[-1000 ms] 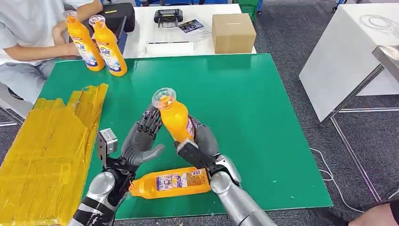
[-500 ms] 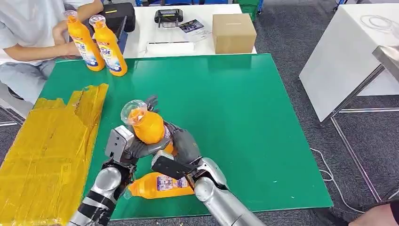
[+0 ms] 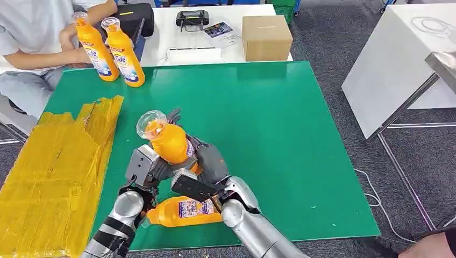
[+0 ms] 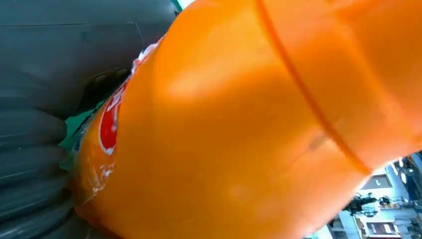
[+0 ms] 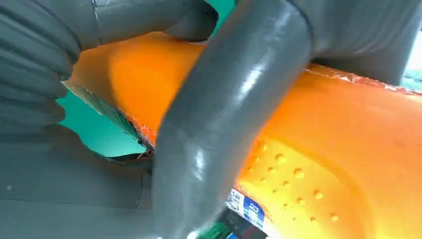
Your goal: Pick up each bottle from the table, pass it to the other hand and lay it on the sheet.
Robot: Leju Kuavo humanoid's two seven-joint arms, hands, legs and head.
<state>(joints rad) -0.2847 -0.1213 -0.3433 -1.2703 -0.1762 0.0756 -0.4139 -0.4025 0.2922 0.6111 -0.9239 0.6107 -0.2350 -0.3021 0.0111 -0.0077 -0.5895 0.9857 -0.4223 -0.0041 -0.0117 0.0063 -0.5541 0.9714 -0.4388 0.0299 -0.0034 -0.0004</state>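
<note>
Head view: both arms up from 6 o'clock, meeting over the near part of the green mat (image 3: 301, 145). Left hand (image 3: 152, 168) open against and right hand (image 3: 207, 164) wrapped around one orange bottle (image 3: 168, 141), held above the mat with its clear cap tipped toward 11 o'clock. Left hand pressed to the bottle's side at 8 o'clock, right hand cupping it at 4 o'clock, wrist camera box dark just below. Left wrist view: ribbed grey fingers (image 4: 30, 164) tight against the orange body (image 4: 239, 129), red label patch beside them. Right wrist view: thick grey thumb (image 5: 224, 114) clamped across the bottle (image 5: 348, 159), other fingers curled round the far side.

Second bottle (image 3: 185, 209) lying flat on the mat at 6 o'clock, under the forearms, cap end toward 9 o'clock. Two more bottles (image 3: 110, 51) upright at 11 o'clock, by a seated person's arm (image 3: 37, 56). Yellow sheet (image 3: 54, 172) at 9 o'clock, no bottle on it.

Against half a second ago: much the same, the held bottle barely shifted, right hand still closed on it, left hand still open against it. Against a second ago: bottle carried toward 9 o'clock, left hand still open, now against the bottle.
</note>
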